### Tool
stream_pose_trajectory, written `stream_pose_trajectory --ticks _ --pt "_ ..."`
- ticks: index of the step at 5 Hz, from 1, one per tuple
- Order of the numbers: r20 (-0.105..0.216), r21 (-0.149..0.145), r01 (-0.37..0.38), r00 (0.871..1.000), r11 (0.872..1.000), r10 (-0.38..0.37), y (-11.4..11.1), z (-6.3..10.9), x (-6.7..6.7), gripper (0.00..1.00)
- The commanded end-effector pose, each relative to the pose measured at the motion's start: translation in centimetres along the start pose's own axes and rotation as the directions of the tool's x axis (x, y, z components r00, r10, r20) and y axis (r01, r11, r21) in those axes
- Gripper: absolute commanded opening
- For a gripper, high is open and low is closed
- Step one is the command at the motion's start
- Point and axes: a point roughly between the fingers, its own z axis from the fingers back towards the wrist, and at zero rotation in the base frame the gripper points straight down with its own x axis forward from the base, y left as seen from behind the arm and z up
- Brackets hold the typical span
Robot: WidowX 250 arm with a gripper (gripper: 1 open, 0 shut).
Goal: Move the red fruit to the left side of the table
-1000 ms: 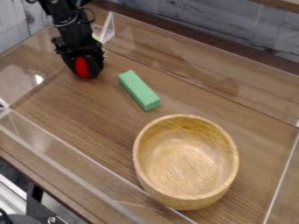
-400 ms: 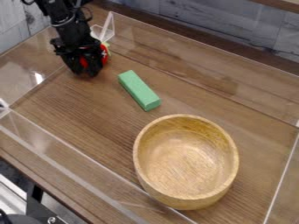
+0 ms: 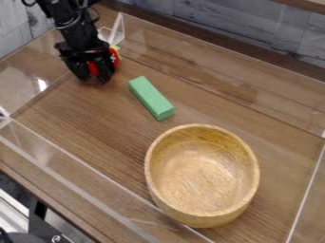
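Since a second ago the end effector (image 3: 89, 67) has spread its jaws, releasing the red fruit (image 3: 94, 67), which sits between them at the table's (image 3: 89, 123) far-left corner.

Table (image 3: 89, 128): brown wood-grain top, smooth, slight sheen, looks like laminate. Acrylic walls (image 3: 254, 71) around it: clear, glossy, edges catching light. Wooden bowl (image 3: 200, 174): light unstained wood, visible grain, smooth satin finish inside. Green block (image 3: 150, 97): matt, uniform colour, smooth faces; plastic or painted wood, can't tell which. Red fruit (image 3: 91, 68): glossy red, plastic-looking, mostly hidden by the gripper (image 3: 89, 70), which is black, matt, hard plastic or coated metal.
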Motion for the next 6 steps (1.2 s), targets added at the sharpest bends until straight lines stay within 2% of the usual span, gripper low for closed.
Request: stream_pose_trajectory --ticks 1,3,6 --pt "0.066 0.02 0.003 0.998 1.0 -0.004 -0.5 3.2 1.0 1.0" --pt "0.074 0.003 -0.001 0.997 1.0 0.0 -2.1 5.1 1.1 1.0" --pt "0.056 0.003 -0.027 0.998 1.0 0.026 -3.2 5.9 1.2 1.0"
